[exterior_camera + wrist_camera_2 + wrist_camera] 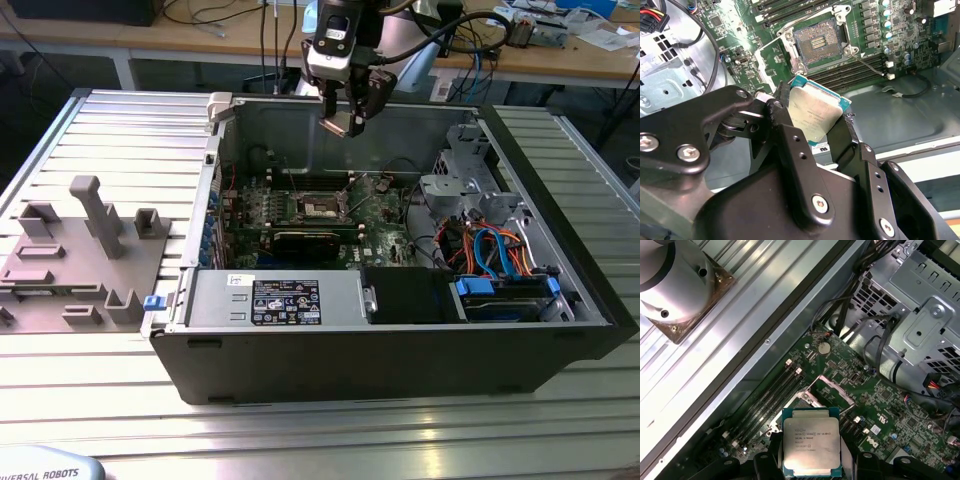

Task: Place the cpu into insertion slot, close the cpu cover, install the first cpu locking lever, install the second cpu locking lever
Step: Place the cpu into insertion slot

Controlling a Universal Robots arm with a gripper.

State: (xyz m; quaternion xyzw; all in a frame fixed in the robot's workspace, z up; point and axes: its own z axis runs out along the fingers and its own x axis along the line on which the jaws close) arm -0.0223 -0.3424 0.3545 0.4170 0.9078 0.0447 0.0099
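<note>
Second wrist view: cpu gripped at two opposite edges by the jaws, tilted, in air well apart from open slot, at its 12 o'clock in exterior view; risk, judged: tilt or offset would jam seating.

**Clear drop to the socket**

The pincer, clamped on the cpu, hangs in open air above the case. The insertion slot lies uncovered. The drive cage and cables crowd the exterior view's right.
</note>
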